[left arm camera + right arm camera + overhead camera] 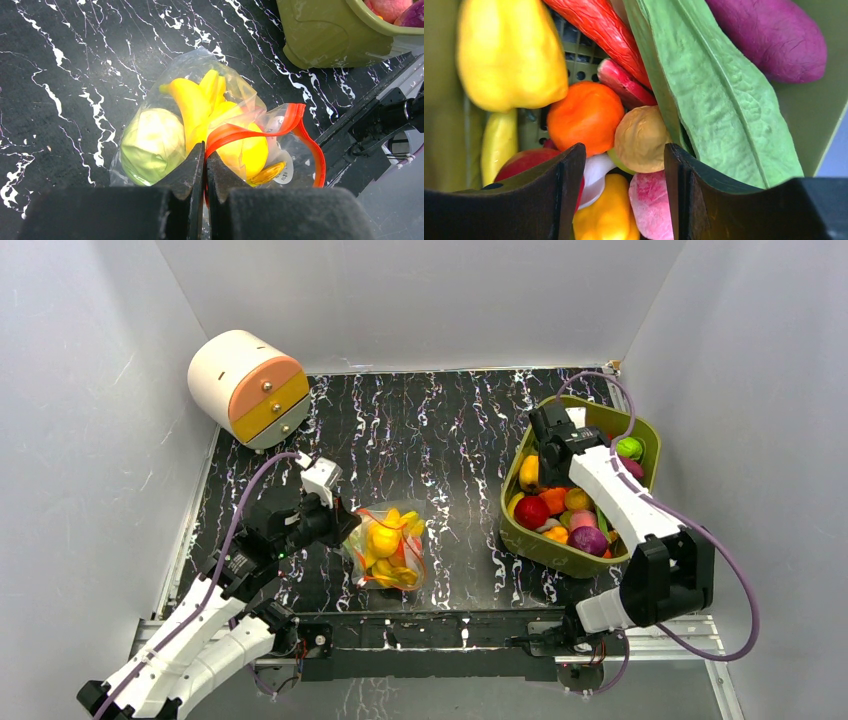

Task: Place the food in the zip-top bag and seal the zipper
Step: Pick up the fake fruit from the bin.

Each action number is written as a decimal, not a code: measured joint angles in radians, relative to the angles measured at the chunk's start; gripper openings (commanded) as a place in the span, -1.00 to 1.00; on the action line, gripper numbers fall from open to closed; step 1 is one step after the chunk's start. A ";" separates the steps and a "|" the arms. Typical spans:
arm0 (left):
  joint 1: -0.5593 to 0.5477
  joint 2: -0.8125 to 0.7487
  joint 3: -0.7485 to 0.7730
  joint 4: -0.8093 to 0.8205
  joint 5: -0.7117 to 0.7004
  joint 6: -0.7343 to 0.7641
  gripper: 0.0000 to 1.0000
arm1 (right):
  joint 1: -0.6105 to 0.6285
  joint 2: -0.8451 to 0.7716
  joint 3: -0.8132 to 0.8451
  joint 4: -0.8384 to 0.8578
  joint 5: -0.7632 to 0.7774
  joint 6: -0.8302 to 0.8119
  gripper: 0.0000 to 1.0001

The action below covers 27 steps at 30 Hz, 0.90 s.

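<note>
The clear zip-top bag (388, 545) lies on the black marbled table, left of centre. Inside it are yellow bananas (192, 102), a pale green round fruit (150, 145) and a yellow fruit (252, 150). The red-orange zipper (260, 127) curves open along its near edge; I see no slider tab. My left gripper (345, 525) (205, 150) is shut on the zipper strip at the bag's left end. My right gripper (547, 423) (624, 152) is open over the food in the olive-green tub (560, 550), with a tan ball (641, 140) and a pink piece (651, 200) between its fingers.
The tub (439, 100) holds an orange fruit (584, 117), a yellow pepper (509, 55), a green leaf (719, 100) and a purple vegetable (774, 40). A round drawer unit (250, 385) stands at the back left. White walls enclose the table.
</note>
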 measured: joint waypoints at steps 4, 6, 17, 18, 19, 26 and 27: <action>0.000 -0.003 0.000 0.000 0.000 0.000 -1.00 | -0.026 0.040 -0.032 0.012 0.006 -0.009 0.25; 0.000 -0.003 0.000 0.000 0.000 0.000 -1.00 | -0.034 0.050 -0.037 0.017 0.021 -0.016 0.26; 0.000 -0.004 0.000 0.000 0.001 0.000 -1.00 | -0.061 0.051 -0.075 0.074 0.050 -0.048 0.38; 0.000 -0.006 0.000 0.000 0.000 0.000 -1.00 | -0.061 0.051 -0.075 0.075 0.050 -0.048 0.39; 0.000 -0.007 0.000 0.000 0.001 0.000 -1.00 | -0.061 0.051 -0.075 0.076 0.051 -0.049 0.40; 0.000 -0.014 0.000 -0.001 0.000 0.000 -1.00 | -0.061 0.051 -0.080 0.086 0.056 -0.050 0.23; 0.000 -0.014 0.000 -0.001 0.000 0.000 -1.00 | -0.061 0.051 -0.080 0.087 0.055 -0.050 0.20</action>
